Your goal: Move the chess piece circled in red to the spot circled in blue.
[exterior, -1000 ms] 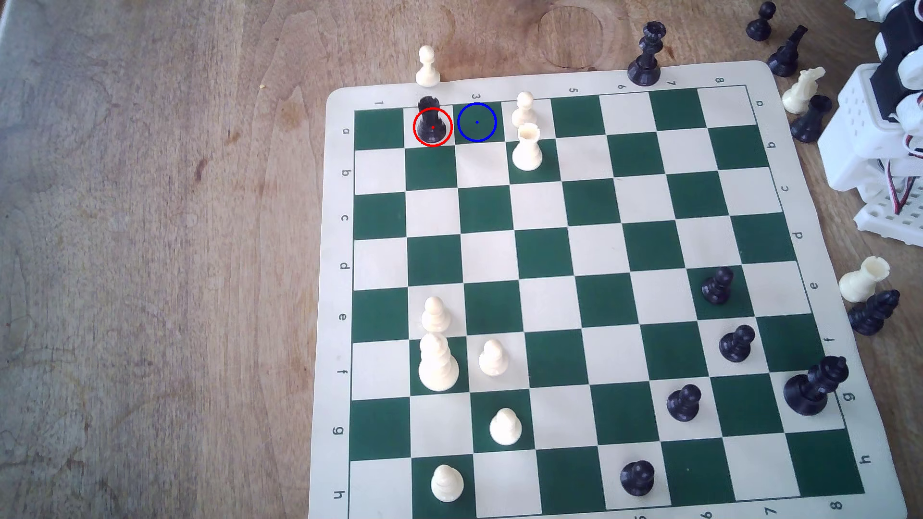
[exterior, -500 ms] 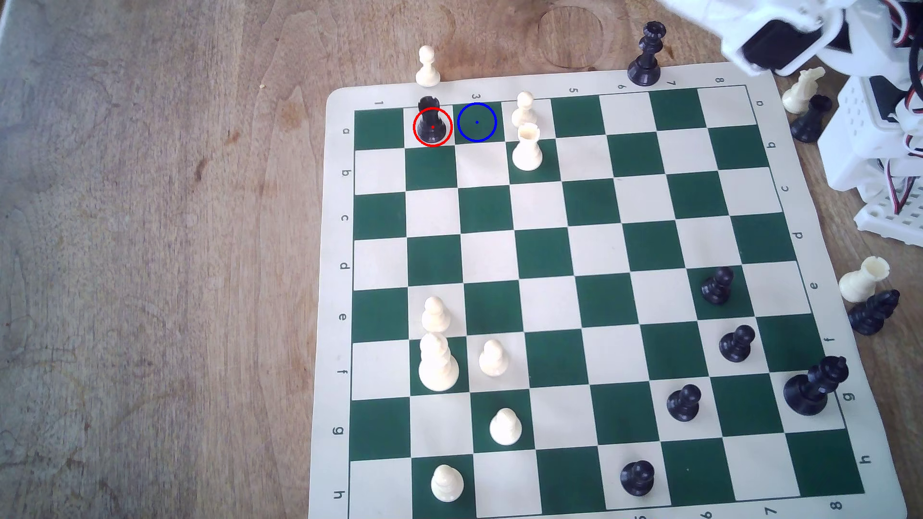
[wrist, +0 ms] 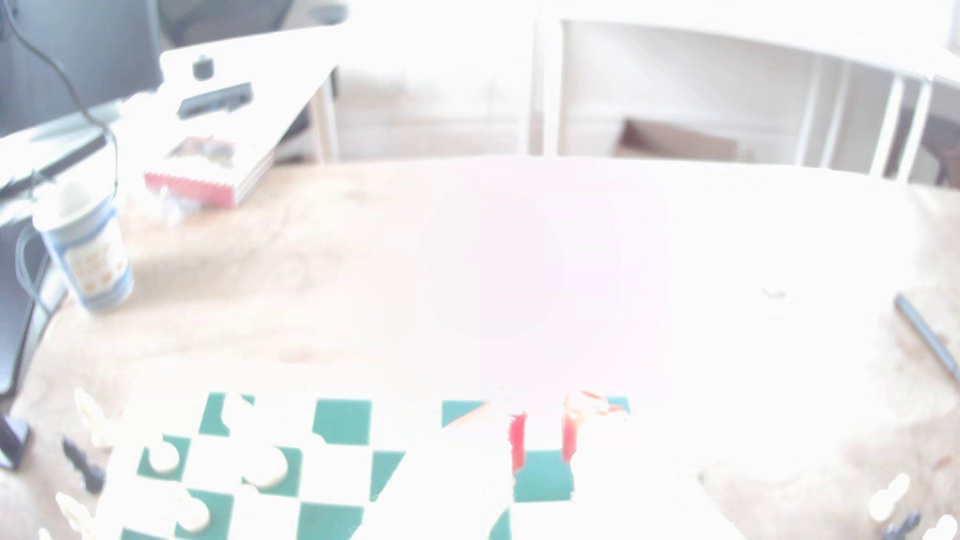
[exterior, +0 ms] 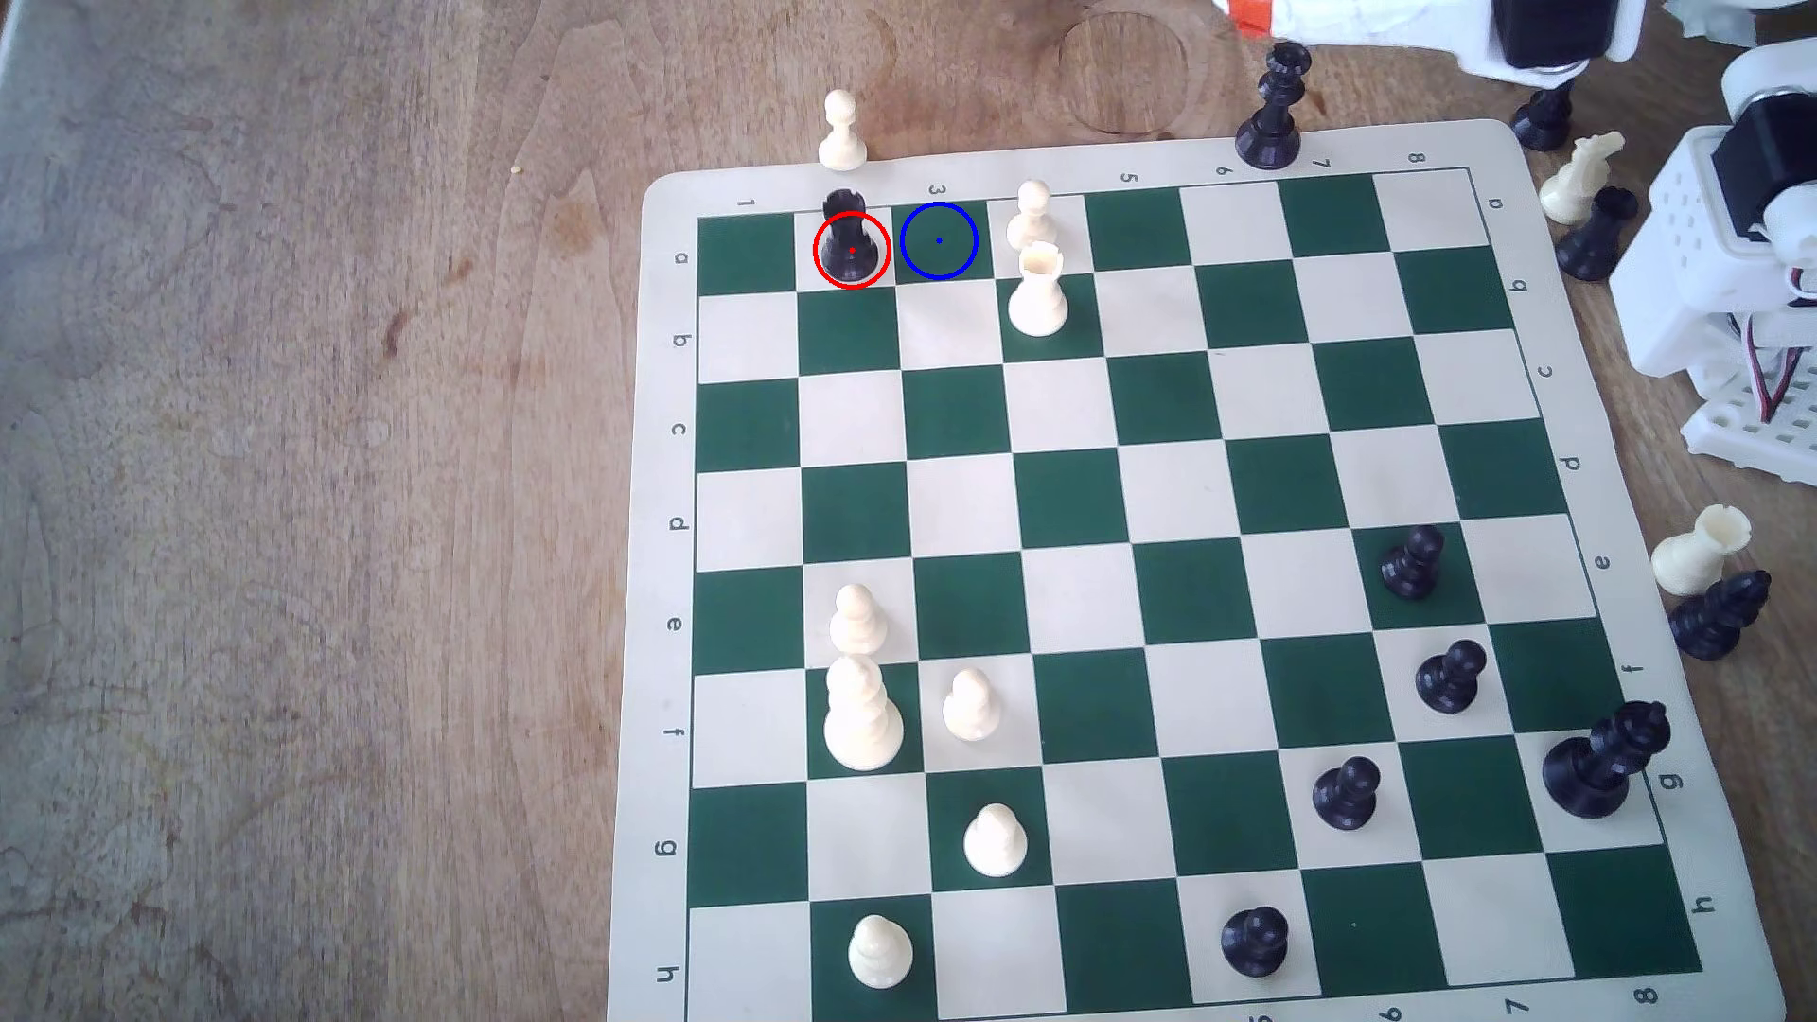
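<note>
Gripper barely in at the exterior view's top edge, an orange-tipped white end above the tabletop beyond the board; cannot tell whether open or closed, nothing seen in it. Well apart from the black rook, upright inside its red ring on a cream square in the far row. Blue-ringed dark green square bare, immediately toward the exterior view's right of the rook, so probably just a short sideways shift. White pawn and white rook close beyond that square (little room for overshoot). Border of the chess board printed with numbers 1 to 8 and letters a to h. Wrist view badly overexposed: red-edged fingertips over green squares, gap unclear; a labelled cup, print unreadable.
</note>
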Controlling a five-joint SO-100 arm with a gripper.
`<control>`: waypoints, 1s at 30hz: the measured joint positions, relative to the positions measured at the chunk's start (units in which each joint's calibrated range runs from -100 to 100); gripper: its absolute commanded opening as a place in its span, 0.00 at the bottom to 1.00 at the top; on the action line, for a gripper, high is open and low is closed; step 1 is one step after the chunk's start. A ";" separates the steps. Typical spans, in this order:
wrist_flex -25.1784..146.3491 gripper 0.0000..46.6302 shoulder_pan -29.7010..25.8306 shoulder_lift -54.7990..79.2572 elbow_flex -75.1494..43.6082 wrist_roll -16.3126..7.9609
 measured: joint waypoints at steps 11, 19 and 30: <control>4.70 0.12 3.24 46.59 -37.87 -1.37; 4.70 0.22 6.64 68.96 -52.15 -1.03; -1.83 0.39 9.07 78.51 -52.78 -1.27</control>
